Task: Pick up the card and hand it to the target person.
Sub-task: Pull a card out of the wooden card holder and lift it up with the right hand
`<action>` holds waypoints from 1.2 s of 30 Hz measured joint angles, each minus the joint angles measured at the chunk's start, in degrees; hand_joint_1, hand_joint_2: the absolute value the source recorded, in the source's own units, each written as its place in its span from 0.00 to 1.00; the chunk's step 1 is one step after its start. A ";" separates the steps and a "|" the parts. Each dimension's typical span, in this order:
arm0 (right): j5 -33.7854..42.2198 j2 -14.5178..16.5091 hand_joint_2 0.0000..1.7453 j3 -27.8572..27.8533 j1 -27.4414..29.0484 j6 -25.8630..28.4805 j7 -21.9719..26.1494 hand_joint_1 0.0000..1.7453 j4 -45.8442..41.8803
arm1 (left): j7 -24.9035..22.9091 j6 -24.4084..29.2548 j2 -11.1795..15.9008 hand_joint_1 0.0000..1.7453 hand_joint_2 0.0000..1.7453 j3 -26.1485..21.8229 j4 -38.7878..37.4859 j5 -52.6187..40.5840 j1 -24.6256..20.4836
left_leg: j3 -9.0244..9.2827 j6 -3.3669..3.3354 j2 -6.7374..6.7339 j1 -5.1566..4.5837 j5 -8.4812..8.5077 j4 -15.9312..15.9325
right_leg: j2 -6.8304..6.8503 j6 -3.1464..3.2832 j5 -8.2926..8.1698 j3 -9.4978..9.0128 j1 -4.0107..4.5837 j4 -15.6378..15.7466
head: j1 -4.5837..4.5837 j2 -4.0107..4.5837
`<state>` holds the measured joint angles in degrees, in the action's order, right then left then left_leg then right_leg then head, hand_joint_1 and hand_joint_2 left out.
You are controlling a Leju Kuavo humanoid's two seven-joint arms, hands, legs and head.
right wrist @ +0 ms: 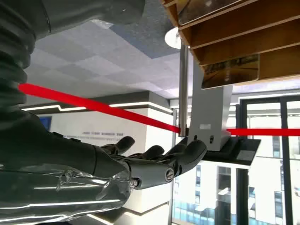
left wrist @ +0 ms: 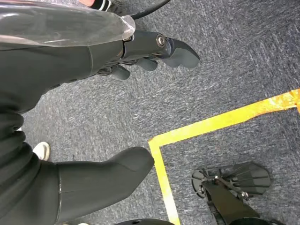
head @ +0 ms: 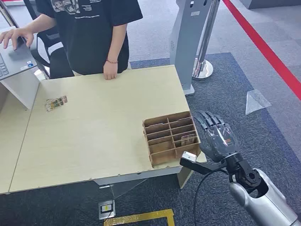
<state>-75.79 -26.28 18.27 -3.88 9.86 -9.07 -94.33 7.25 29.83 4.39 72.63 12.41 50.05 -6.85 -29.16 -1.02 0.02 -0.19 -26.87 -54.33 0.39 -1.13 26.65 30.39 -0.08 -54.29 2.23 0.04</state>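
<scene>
Card: a card [head: 187,139] stood in a right-hand slot of the wooden divider box [head: 171,138] at the table's [head: 99,132] near right corner.
Right hand: the right hand [head: 214,134] hovered just beside the box's right side, fingers spread, holding nothing, apart from the card.
Left hand: the left hand [left wrist: 106,56] hung over grey carpet, fingers loosely apart, empty.
Person: a person [head: 93,33] stood behind the table's far edge.
</scene>
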 joint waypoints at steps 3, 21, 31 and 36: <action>-0.01 0.31 1.00 0.77 -0.36 0.11 0.00 0.37 0.22 | -0.17 0.00 -0.02 0.00 1.00 0.00 0.00 0.00 0.00 | 0.00 0.00 0.00 0.00 0.00 0.00 | 0.00 0.00 0.00 0.00 0.00 0.00 | 0.00 0.00; 1.92 2.96 1.00 7.35 -5.36 2.32 -0.48 0.60 3.96 | -0.23 0.39 -0.52 0.00 1.00 0.00 0.00 0.21 -0.02 | -0.01 0.00 0.01 0.00 0.00 0.00 | 0.01 0.00 0.00 0.00 0.00 -0.01 | 0.00 0.00; 3.55 3.28 1.00 8.91 -7.04 2.66 0.26 0.68 6.28 | 0.32 0.39 -0.52 0.00 1.00 0.00 0.00 0.32 -0.01 | 0.00 0.00 0.01 0.00 0.00 -0.01 | 0.01 0.00 0.00 0.00 0.00 -0.01 | 0.00 0.00; 4.74 3.29 1.00 9.57 -7.51 2.85 0.35 0.66 7.95 | 0.57 0.39 -0.52 0.00 1.00 0.00 0.00 0.33 -0.01 | 0.00 0.00 0.01 0.00 0.00 -0.01 | 0.01 0.00 0.00 0.00 0.00 -0.01 | 0.00 0.00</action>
<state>-71.05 -22.99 27.85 -11.39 12.70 -8.72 -86.39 7.82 30.23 3.87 72.63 12.41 50.38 -6.86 -29.16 -1.02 0.03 -0.19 -26.87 -54.34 0.40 -1.12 26.65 30.39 -0.08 -54.29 2.23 0.04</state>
